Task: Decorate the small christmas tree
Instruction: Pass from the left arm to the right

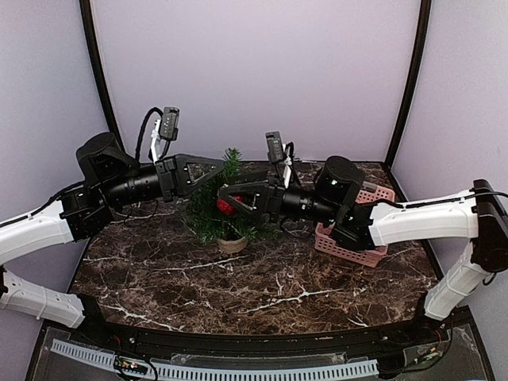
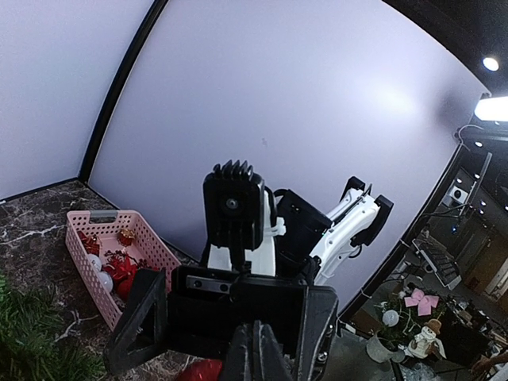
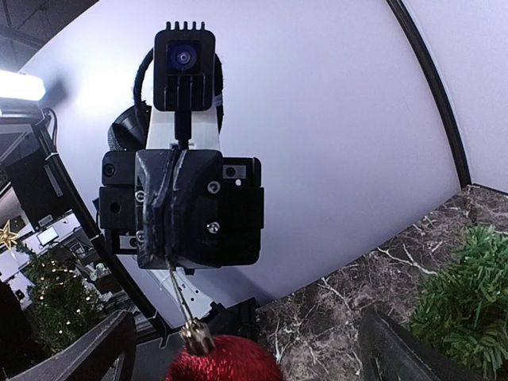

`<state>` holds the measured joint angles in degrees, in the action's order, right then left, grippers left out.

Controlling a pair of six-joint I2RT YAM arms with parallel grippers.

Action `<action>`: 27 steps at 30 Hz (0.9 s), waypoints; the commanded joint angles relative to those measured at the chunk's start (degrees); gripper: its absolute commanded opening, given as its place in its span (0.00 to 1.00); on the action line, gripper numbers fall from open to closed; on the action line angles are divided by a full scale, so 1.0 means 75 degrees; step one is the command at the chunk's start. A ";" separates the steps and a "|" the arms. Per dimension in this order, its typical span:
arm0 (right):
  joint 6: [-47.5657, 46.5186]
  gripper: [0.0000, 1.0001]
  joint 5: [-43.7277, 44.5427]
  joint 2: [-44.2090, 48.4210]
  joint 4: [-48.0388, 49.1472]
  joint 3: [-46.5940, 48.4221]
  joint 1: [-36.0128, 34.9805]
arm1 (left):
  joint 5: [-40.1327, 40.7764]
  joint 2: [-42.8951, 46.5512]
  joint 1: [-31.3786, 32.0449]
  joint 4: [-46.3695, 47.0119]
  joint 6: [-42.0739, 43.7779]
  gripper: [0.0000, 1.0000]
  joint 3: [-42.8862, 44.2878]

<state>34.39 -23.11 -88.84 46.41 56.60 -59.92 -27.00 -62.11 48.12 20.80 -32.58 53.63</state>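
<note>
The small christmas tree (image 1: 213, 213) stands mid-table on its tan base (image 1: 232, 244); its green branches show in the left wrist view (image 2: 24, 341) and the right wrist view (image 3: 468, 294). My left gripper (image 1: 216, 170) is beside the tree top. It is shut (image 2: 255, 345) on the thin hanging loop of a red glitter ball ornament (image 3: 222, 363). The ball (image 1: 225, 206) hangs below it against the tree. My right gripper (image 1: 236, 200) faces the left one, open wide (image 3: 246, 341), with the ball hanging between its fingers (image 3: 83, 353) without touching them.
A pink plastic basket (image 1: 359, 248) of red and white ornaments sits at the right, under the right arm; it also shows in the left wrist view (image 2: 79, 238). The table top (image 1: 262, 286) is dark marble. Purple walls stand behind and at both sides.
</note>
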 commanded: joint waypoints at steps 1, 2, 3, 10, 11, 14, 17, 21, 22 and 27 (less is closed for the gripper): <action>-0.0316 0.99 -0.0048 -0.0259 0.0226 0.0502 -0.0092 | -0.0324 0.0108 -0.0041 0.0071 0.0022 0.00 0.0313; -0.0314 0.99 -0.0097 -0.0322 0.0221 0.0555 -0.0094 | -0.0325 0.0103 -0.0041 0.0085 0.0011 0.00 0.0314; -0.0310 0.99 -0.0149 -0.0365 0.0247 0.0587 -0.0111 | -0.0319 0.0102 -0.0041 0.0104 0.0010 0.00 0.0315; -0.0133 0.84 -0.0477 -0.0570 0.0418 0.0638 -0.0148 | -0.0323 0.0101 -0.0041 0.0084 0.0010 0.00 0.0389; -0.0086 0.82 -0.0526 -0.0601 0.0475 0.0650 -0.0148 | -0.0318 0.0110 -0.0035 0.0079 0.0003 0.00 0.0393; 0.0014 0.77 -0.0703 -0.0685 0.0612 0.0723 -0.0165 | -0.0317 0.0132 -0.0044 0.0049 -0.0030 0.00 0.0360; 0.0033 0.73 -0.0773 -0.0697 0.0649 0.0746 -0.0172 | -0.0289 0.0164 -0.0041 0.0030 -0.0059 0.00 0.0322; -0.0025 0.67 -0.0767 -0.0694 0.0555 0.0753 -0.0173 | -0.0270 0.0178 -0.0043 0.0024 -0.0062 0.00 0.0322; -0.0027 0.65 -0.0773 -0.0694 0.0548 0.0752 -0.0176 | -0.0268 0.0175 -0.0036 0.0020 -0.0057 0.00 0.0318; -0.0027 0.53 -0.0750 -0.0664 0.0508 0.0721 -0.0175 | -0.0254 0.0188 -0.0049 0.0023 -0.0035 0.00 0.0326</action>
<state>34.41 -28.49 -93.71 48.01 60.64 -60.77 -28.47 -62.11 48.10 20.60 -32.99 54.43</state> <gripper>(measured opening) 0.572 0.011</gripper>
